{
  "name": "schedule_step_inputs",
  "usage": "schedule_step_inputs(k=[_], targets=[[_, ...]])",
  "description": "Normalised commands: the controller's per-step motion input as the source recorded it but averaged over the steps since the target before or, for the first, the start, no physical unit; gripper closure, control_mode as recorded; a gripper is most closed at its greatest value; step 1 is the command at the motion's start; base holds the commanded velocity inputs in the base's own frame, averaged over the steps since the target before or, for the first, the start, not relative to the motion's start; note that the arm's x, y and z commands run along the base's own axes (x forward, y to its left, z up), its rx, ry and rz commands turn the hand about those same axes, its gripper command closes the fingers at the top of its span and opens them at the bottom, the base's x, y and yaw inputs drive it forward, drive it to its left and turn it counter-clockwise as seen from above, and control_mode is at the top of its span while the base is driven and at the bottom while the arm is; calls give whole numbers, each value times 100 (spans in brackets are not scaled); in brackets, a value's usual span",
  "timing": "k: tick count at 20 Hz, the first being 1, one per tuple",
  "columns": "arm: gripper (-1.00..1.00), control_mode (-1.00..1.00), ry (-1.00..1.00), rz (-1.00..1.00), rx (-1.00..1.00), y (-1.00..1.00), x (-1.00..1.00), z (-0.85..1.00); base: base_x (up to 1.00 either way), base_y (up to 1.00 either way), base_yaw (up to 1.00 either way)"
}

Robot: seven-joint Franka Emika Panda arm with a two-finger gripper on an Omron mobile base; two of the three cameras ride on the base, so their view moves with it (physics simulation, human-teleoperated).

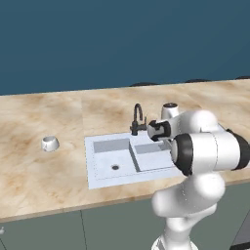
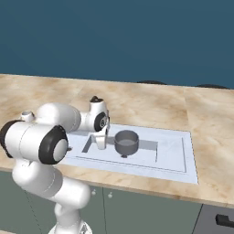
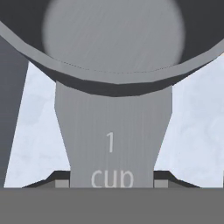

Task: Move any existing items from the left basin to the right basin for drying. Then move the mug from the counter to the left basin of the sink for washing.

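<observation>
Looking along the hand camera, I find the measuring cup directly ahead of the gripper point(image 3: 111, 183), its round bowl across the top of the view and its flat handle running down between the two dark fingertips point(image 3: 59, 179). The handle, marked "1 cup", takes up the whole gap between the tips, one of which sits against each of its edges. I judge the jaws part-way open and closed on the handle; actual contact I cannot confirm from this angle.

From the right base camera, the measuring cup appears upright over the sink point(image 2: 183, 171), with the white gripper point(image 2: 100, 142) just beside it on the arm's side, pointing down. A small dark patch lies on the sink floor below the measuring cup, so it may be slightly raised, though I cannot be certain. A divider is not clear from this side, so I cannot say which recess the measuring cup is over.

In the left base camera, the arm's forearm covers much of the right basin point(image 1: 151, 157). The left basin point(image 1: 113, 158) is visible with its drain hole. The black faucet point(image 1: 138, 119) stands at the sink's back rim. The mug point(image 1: 50, 143) rests upright on the counter point(image 1: 39, 171), well apart from the sink on its left and far from the hand.
</observation>
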Motion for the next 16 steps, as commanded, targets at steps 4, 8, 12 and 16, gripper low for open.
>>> schedule_step_inputs(k=[4,8,12,16], targets=[[100,-100,0,0,0,-4,16,-26,0,0,0],[100,-100,0,0,0,0,17,-21,0,0,0],[100,-100,0,0,0,-1,19,-23,0,0,0],[100,-100,0,0,0,-3,20,-25,0,0,0]])
